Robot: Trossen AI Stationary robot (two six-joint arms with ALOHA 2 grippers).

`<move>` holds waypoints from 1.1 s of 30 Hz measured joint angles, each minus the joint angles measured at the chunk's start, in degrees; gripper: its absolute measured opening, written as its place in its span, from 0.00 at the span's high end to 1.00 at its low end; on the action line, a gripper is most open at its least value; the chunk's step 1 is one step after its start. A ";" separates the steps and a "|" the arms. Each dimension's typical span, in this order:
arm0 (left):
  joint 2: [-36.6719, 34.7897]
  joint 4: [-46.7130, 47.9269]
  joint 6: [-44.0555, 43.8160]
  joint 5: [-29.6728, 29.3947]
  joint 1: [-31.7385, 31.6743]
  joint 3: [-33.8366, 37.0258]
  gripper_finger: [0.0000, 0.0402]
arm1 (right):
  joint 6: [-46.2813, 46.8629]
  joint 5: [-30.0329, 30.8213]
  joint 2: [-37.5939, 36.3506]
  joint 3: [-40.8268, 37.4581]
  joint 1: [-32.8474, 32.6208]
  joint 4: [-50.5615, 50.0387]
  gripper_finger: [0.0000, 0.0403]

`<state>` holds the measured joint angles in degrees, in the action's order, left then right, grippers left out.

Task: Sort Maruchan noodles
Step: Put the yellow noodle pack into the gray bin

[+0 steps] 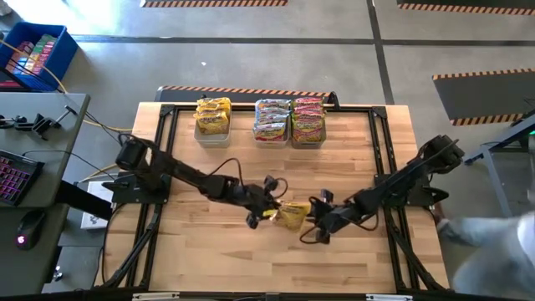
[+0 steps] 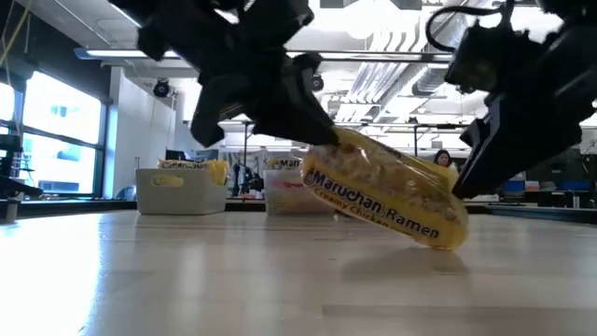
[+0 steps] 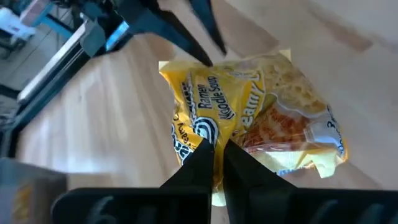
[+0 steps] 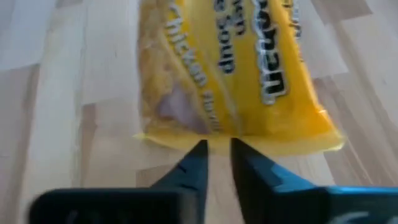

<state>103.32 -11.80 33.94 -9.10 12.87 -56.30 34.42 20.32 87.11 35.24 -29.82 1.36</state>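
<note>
In the high view, you saw the left gripper (image 1: 269, 211) clamped on a yellow packet (image 1: 291, 216) at table centre, the right gripper (image 1: 316, 219) at its other end. In the low view, you read "Maruchan Ramen" on the tilted packet (image 2: 392, 198). In the right wrist view, the right gripper's fingers (image 4: 188, 163) stood slightly parted at the packet's edge.

Yellow Maruchan ramen packet (image 1: 291, 216) tilted, one end raised off table.
</note>
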 joint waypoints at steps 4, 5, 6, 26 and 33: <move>-0.99 2.57 1.13 -6.89 2.36 0.00 1.00 | 0.14 -3.50 -0.90 5.90 0.48 -11.66 0.66; -1.07 2.90 1.26 -8.36 2.82 0.01 1.00 | 0.30 -4.28 -1.21 7.47 0.28 -15.50 0.61; -1.08 3.24 1.25 -9.66 3.24 0.01 1.00 | 1.05 -4.49 -1.48 8.89 -0.18 -18.96 0.57; -1.06 -0.18 -1.56 -20.94 7.44 0.01 1.00 | 6.94 13.57 -1.03 -24.57 -2.83 53.22 0.44; -1.06 -3.95 -0.50 -22.47 7.44 0.01 1.00 | -0.67 9.60 2.50 -22.94 0.28 56.27 0.44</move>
<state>102.26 -15.75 33.44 -31.57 20.32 -56.29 33.75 29.92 89.61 12.29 -29.54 57.62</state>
